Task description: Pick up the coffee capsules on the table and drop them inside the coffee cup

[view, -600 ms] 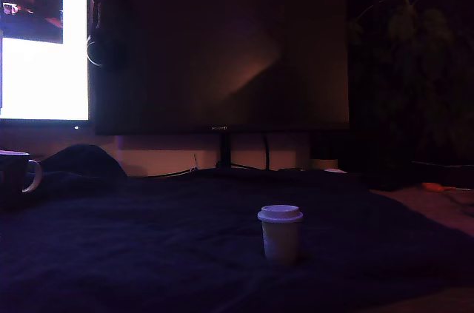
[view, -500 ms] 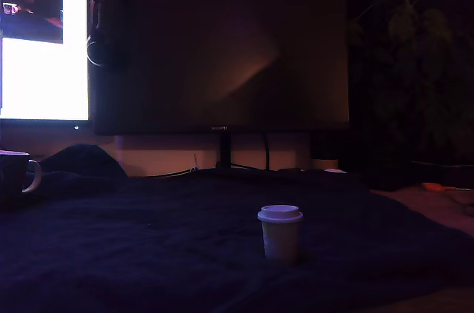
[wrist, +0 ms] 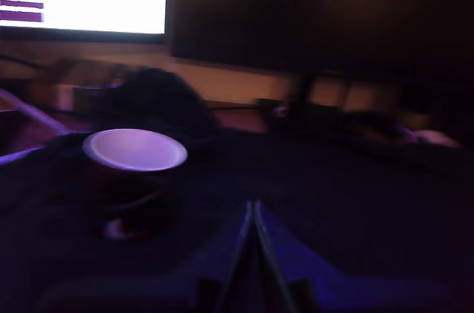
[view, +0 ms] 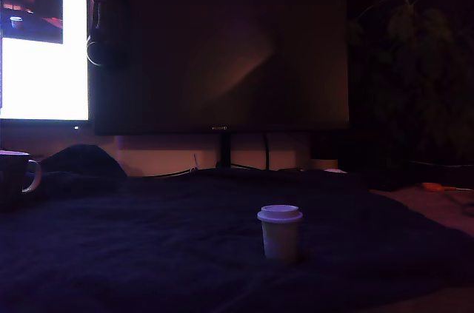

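Navy-draped table [view: 148, 254] in dim room; dark monitor [view: 222, 54] behind.

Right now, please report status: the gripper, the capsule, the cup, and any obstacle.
Gripper shut, empty, near the coffee cup. Coffee capsule upright on the table, untouched, far from the cup. Nothing between them.

You have a whitish capsule [view: 280, 233] with a faint lilac cast on its lid, on a dark navy cloth [view: 148, 254]. Your cup [wrist: 133, 180] is dark with a pale, purple-tinted rim. The big monitor [view: 222, 54] is black; the side screen [view: 43, 39] glows white, with purple stripes in the wrist view.
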`<state>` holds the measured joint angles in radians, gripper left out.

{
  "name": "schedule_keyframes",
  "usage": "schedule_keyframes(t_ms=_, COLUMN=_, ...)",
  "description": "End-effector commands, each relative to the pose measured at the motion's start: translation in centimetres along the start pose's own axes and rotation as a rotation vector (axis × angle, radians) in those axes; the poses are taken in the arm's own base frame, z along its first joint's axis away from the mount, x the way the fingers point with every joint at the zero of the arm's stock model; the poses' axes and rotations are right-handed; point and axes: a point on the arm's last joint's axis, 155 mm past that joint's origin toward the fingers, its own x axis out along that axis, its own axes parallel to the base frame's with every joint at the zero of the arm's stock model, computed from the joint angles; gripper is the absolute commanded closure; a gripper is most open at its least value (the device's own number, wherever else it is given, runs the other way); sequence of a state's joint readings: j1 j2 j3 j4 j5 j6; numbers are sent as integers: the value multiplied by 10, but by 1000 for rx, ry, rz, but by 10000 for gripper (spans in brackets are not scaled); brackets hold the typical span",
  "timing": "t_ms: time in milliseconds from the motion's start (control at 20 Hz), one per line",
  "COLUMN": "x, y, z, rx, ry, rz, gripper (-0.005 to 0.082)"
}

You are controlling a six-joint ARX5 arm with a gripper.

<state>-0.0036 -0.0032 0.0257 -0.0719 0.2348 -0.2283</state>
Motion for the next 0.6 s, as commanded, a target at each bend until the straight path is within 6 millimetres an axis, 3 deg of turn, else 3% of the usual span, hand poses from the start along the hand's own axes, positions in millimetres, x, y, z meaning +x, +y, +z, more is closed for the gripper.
schedule_keyframes(t_ms=0, x=0, y=-8, z=5, rx=-10, ry=-29, rz=-40, gripper=793)
schedule_keyframes(t_ms=550, x=-5, y=-67, z=-6, rx=-8, ry=19, rz=-286, gripper=793)
